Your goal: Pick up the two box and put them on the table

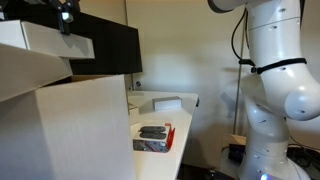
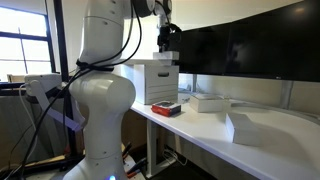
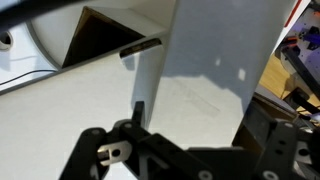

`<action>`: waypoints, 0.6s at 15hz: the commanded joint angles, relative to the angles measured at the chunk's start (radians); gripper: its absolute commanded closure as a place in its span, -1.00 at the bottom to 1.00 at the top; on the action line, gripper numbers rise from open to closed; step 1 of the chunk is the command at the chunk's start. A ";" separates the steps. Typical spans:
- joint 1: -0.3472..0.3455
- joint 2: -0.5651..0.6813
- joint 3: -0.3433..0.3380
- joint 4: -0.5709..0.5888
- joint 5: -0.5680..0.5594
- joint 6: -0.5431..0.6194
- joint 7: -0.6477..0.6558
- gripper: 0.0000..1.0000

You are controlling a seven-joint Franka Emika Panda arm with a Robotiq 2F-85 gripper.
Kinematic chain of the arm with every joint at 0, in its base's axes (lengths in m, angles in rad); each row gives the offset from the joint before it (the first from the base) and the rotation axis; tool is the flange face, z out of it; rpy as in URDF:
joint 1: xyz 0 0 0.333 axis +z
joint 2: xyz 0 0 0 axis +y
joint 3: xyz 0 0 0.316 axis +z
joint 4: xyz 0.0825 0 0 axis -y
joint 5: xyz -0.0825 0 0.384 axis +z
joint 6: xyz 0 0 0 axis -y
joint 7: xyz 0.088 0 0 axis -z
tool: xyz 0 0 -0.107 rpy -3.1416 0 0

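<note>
Both boxes show in an exterior view. A flat white box [image 2: 208, 102] lies on the desk [image 2: 200, 124] just beyond the red-edged box [image 2: 166, 108]. The nearer white box [image 2: 255, 128] sits further along the same desk, well apart from it. They look like plain cardboard, so expect them to be light, fairly stiff and smooth-faced, with lids or walls that could dent under a hard squeeze. Take each one from above, across its shorter width and near the middle, so it hangs level and does not twist out.

Your arm [image 2: 100, 40] rises from its base, bends over at the top and points the gripper [image 2: 166, 57] straight down over the tall pale carton [image 2: 155, 82], close above its top. That puts it near neither box. The wrist view is mostly filled by a white panel [image 3: 215, 60] and a pale surface. The jaws are fully parted, but I cannot tell from any view whether anything sits between them.
</note>
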 commanded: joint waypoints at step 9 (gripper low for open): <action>0.038 0.045 0.002 0.033 -0.058 0.000 0.027 -0.50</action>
